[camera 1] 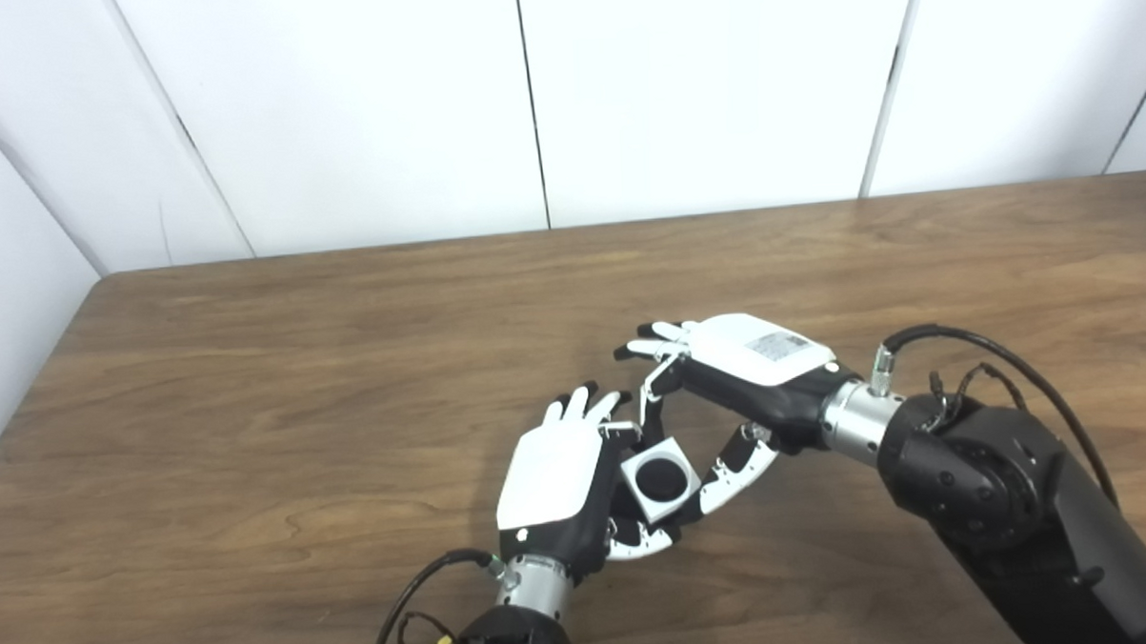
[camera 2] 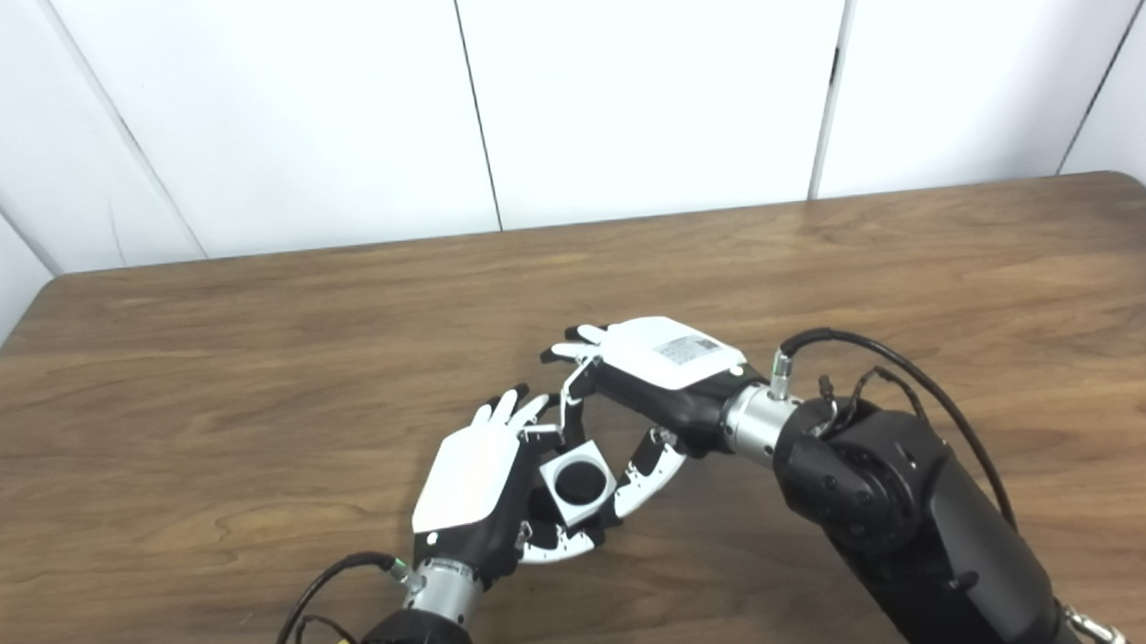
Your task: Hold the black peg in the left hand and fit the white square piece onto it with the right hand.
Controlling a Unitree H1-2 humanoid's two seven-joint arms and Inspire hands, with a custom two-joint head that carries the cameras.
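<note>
My left hand [camera 1: 550,485] is low in the middle of the view, back up, with its fingers curled around the black peg [camera 1: 661,481]. Only the peg's round dark end shows. It sits inside the hole of the white square piece [camera 1: 674,448], which lies tilted against the left hand's fingers. From the right, my right hand [camera 1: 751,359] reaches in and pinches the white square piece [camera 2: 593,451] between a finger at its top corner and the thumb at its lower right side. The peg's shaft is hidden by the piece and my left hand.
The brown wooden table [camera 1: 251,371] stretches around both hands, with white wall panels [camera 1: 698,89] behind its far edge. The table's left edge shows at the far left. The dark right forearm [camera 1: 1008,497] and its cable fill the lower right corner.
</note>
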